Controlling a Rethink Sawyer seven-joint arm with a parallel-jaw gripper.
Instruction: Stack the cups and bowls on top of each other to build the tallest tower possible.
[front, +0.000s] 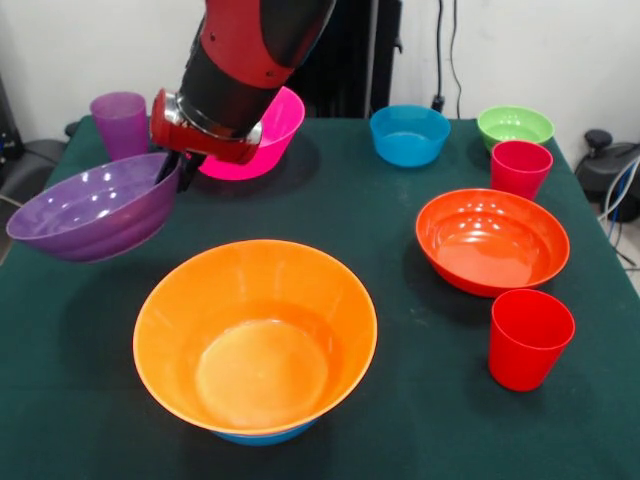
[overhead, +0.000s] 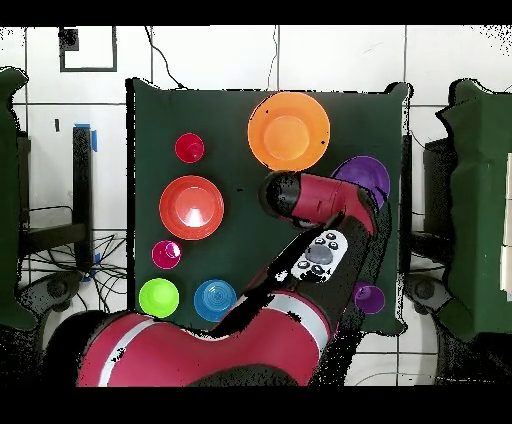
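Fingers (front: 178, 170) pinch the far rim of the large purple bowl (front: 95, 207), so we read the gripper (front: 182, 170) as clamped on it. We see that bowl tilted and lifted off the green table (front: 400, 400), at its left edge in the front view. Just behind the gripper sits the pink bowl (front: 272, 130), with the purple cup (front: 120, 122) to its left. Orange bowl (front: 255, 335) sits nested on a blue one (front: 262, 437) at the near edge. Red-orange bowl (front: 492, 240), two red cups (front: 528, 338) (front: 521, 167), small blue bowl (front: 409, 134) and green bowl (front: 514, 125) lie to the right.
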